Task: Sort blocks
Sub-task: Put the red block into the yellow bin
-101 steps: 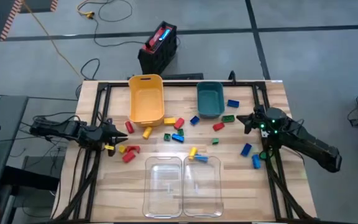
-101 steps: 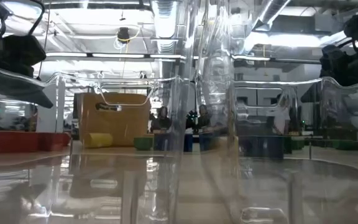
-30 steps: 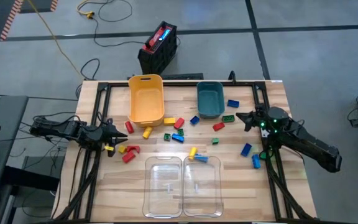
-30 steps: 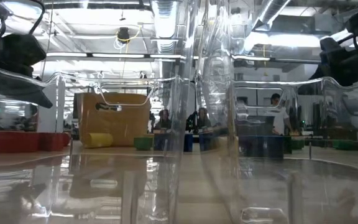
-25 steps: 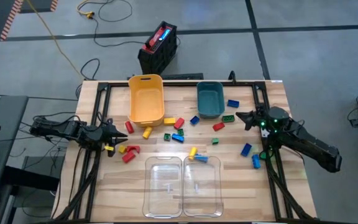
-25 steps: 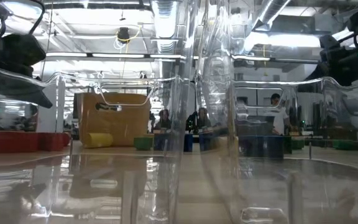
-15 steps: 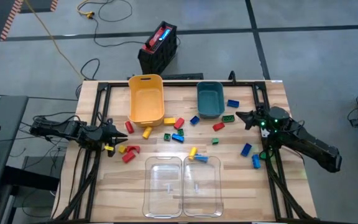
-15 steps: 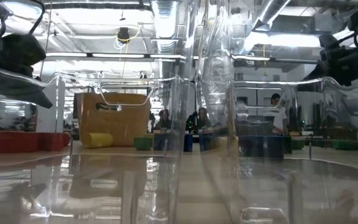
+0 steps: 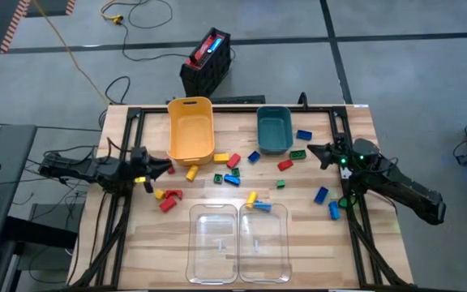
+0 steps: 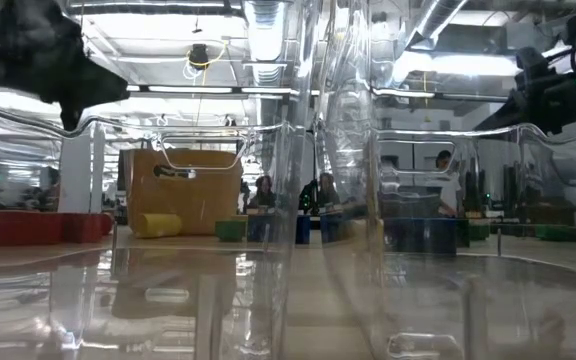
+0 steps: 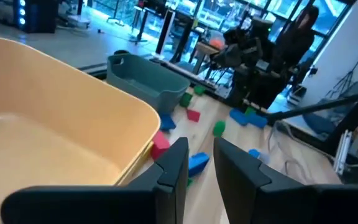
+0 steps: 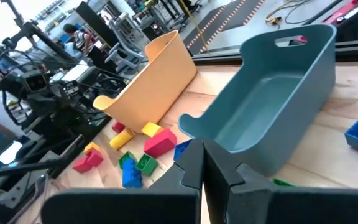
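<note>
Several small red, yellow, blue and green blocks lie loose on the wooden table between the bins, among them a red one [image 9: 169, 165], a yellow one [image 9: 191, 172] and a blue one [image 9: 321, 195]. My left gripper [image 9: 167, 168] hovers level at the table's left, just left of the yellow bin [image 9: 190, 130]. It is part open and holds nothing [image 11: 201, 152]. My right gripper [image 9: 311, 149] hovers at the table's right, pointing at the teal bin [image 9: 274, 128]. It is shut with nothing in it [image 12: 202, 149].
Two clear bins [image 9: 217, 243] [image 9: 263, 242] stand side by side at the near edge and fill the low view. Dark frame rails [image 9: 343, 130] run along the table's sides. A black-and-red box [image 9: 207, 61] sits on the floor beyond the far edge.
My left gripper has tipped up from slanting down at the table to level, rolling a little and rising. Its tip has swung toward the far edge, nearer the yellow bin. It stays part open.
</note>
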Controlling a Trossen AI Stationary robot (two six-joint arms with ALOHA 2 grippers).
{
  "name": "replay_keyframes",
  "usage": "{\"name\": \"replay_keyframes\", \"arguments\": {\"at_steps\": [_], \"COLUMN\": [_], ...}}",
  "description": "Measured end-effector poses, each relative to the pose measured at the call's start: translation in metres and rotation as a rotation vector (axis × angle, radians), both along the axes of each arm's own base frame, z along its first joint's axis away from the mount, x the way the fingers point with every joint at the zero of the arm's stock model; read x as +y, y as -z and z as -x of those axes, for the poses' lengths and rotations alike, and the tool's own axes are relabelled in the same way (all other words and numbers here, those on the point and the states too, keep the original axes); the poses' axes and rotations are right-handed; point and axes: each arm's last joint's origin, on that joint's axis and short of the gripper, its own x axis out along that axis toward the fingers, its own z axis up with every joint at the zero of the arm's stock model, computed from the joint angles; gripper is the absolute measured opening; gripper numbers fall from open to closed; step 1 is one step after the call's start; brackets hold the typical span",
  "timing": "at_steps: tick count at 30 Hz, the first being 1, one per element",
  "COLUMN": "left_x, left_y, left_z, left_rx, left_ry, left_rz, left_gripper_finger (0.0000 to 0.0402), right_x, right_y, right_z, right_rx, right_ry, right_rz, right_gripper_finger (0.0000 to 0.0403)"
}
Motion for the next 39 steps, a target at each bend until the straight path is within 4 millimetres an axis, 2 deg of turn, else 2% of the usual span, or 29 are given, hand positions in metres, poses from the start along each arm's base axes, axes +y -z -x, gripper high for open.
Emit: {"name": "replay_keyframes", "arguments": {"at_steps": [5,8,13,25,30,35,39], "left_x": [0.001,0.003,0.003,0.004,0.004,0.003,-0.002], "left_y": [0.000,0.002,0.006,0.008,0.011,0.004,-0.007], "left_z": [0.001,0.002,0.001,0.002,0.003,0.000,-0.016], "left_rx": [0.011,0.041,0.073,0.165,0.203,0.275,0.359], "left_ry": [-0.032,-0.117,-0.125,-0.130,-0.113,-0.085,-0.057], "left_rz": [-0.028,-0.050,-0.033,-0.193,-0.175,-0.154,-0.111], "left_gripper_finger": [0.0073,0.0073,0.0073,0.0073,0.0073,0.0073,0.0074], "right_x": [0.001,0.003,0.007,0.008,0.007,0.005,0.005], "right_y": [-0.001,-0.007,-0.018,-0.014,-0.013,-0.011,-0.010], "right_z": [-0.001,-0.003,-0.009,-0.036,-0.043,-0.049,-0.055], "right_rx": [0.012,-0.018,-0.075,0.037,0.048,0.040,0.079], "right_ry": [-0.036,-0.067,-0.151,-0.188,-0.191,-0.189,-0.183], "right_rz": [0.056,0.126,0.252,0.312,0.303,0.266,0.343], "right_gripper_finger": [0.0028,0.0028,0.0028,0.0028,0.0028,0.0030,0.0045]}}
